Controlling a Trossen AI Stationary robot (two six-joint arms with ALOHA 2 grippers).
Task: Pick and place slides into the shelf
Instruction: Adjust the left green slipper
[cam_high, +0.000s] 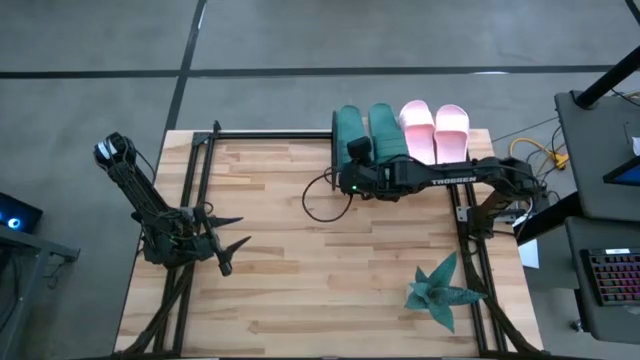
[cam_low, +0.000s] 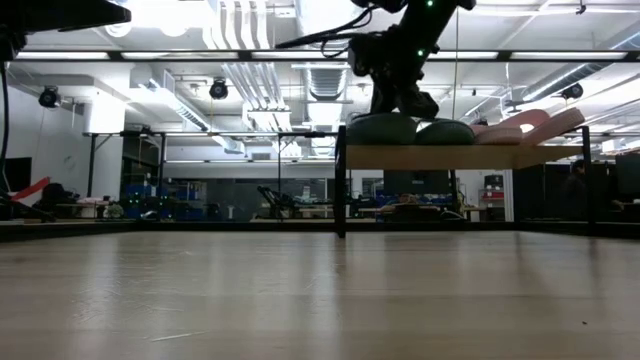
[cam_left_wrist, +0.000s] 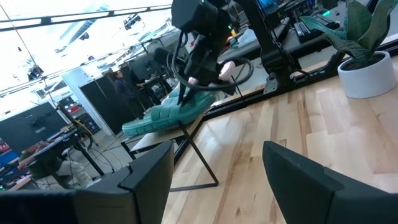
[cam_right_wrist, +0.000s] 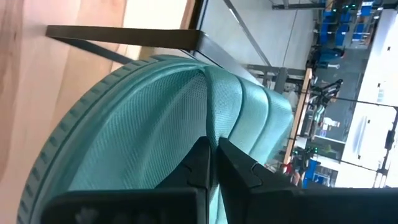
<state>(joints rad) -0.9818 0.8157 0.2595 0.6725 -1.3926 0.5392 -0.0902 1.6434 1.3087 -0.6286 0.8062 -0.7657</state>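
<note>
The shelf (cam_high: 476, 152) stands at the table's far edge, a light board (cam_low: 450, 157) on black uprights. On it lie four slides side by side: two teal (cam_high: 350, 124) (cam_high: 386, 128) and two pink (cam_high: 416, 122) (cam_high: 452, 128). My right gripper (cam_high: 358, 150) reaches in from the right and is shut on the leftmost teal slide (cam_right_wrist: 143, 124). At the table's left, my left gripper (cam_high: 226, 246) stands open, with nothing between its fingers (cam_left_wrist: 149, 180). My right gripper pinches the edge of the teal slide's ribbed strap (cam_right_wrist: 210, 106) between its two fingers (cam_right_wrist: 198, 163). The fingers slant down at it from the table's right. In the low view the slide (cam_low: 382, 128) lies on the shelf board under the gripper (cam_low: 400, 95).
A teal spiky plant (cam_high: 440, 292) in a white pot (cam_left_wrist: 367, 74) stands near the table's near right corner. Black frame rails (cam_high: 196, 180) run along the left and right sides. A black cable (cam_high: 318, 200) loops below the right arm.
</note>
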